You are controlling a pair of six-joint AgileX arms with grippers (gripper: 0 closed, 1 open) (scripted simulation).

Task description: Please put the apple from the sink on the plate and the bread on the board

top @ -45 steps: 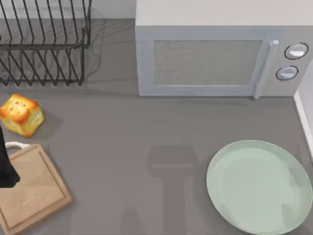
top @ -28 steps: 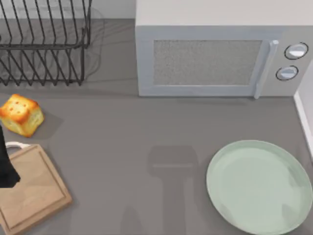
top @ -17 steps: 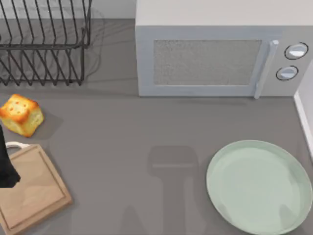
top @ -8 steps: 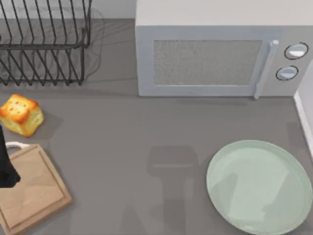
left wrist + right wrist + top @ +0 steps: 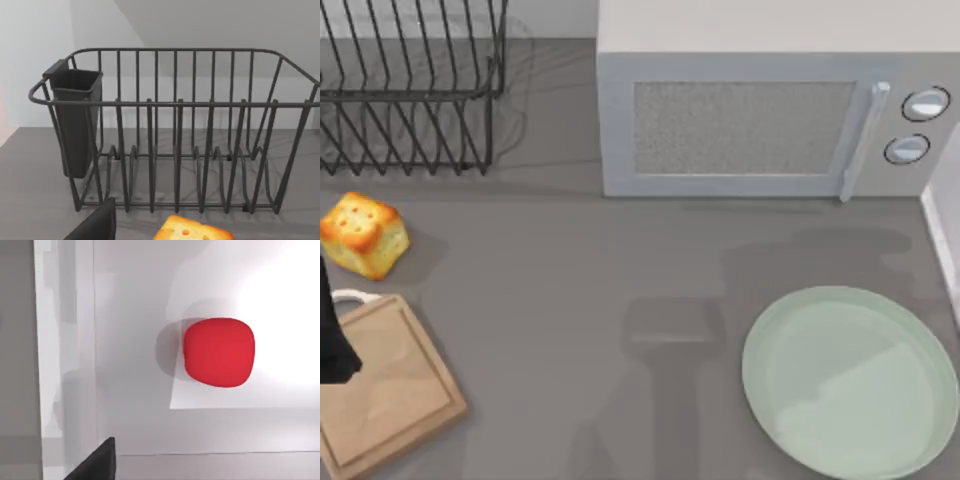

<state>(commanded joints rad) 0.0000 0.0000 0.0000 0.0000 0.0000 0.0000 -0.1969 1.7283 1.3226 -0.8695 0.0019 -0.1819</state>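
Note:
The red apple lies on the white floor of the sink, seen from above in the right wrist view. A dark part of my right gripper shows at that picture's edge, apart from the apple. The golden bread sits on the grey counter at the far left, just behind the wooden board; its speckled top also appears in the left wrist view. My left gripper hangs over the board's left side. The pale green plate rests bare at the front right.
A black wire dish rack stands at the back left, with a dark cup holder on it. A grey microwave fills the back middle. The sink's white rim runs along the right edge.
A shadow that lay over the plate has slid back onto the counter behind the plate. The left arm, bread, board and plate have not moved.

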